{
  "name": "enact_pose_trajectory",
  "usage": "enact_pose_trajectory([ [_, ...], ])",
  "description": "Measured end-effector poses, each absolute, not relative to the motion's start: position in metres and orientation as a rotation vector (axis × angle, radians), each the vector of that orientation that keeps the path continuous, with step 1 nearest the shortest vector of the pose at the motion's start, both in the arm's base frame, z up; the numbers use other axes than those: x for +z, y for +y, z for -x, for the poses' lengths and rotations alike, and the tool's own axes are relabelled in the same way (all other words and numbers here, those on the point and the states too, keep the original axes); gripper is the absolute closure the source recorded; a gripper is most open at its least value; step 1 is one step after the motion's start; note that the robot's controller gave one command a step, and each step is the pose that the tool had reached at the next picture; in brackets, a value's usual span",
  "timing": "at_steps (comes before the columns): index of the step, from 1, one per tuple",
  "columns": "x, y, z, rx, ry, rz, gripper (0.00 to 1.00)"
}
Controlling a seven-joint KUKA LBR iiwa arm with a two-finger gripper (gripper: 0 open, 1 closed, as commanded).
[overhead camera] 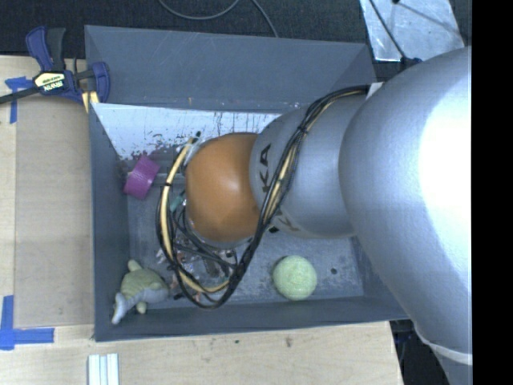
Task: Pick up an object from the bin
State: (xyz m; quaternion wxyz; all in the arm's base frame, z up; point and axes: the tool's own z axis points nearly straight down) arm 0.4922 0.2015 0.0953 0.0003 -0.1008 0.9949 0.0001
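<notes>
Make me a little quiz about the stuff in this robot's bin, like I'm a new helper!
1. What colour is the ball? A red, B light green, C blue.
2. True or false: the purple thing touches the ball.
3. Fill in: the pale green toy animal lies in the lower-left ____ of the bin.

Key
1. B.
2. False: they lie apart, with the arm's orange cover between them.
3. corner.

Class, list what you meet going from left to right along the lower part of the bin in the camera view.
Pale green toy figure → the arm's black and yellow cables → light green ball.
</notes>
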Motion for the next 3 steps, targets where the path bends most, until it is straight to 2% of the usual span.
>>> enact_pose_trajectory([
  [2,0.124,0.201,-0.492,-0.001,3.127,0.317,1.00],
  [3,0.146,0.201,-0.492,-0.002,3.129,0.317,1.00],
])
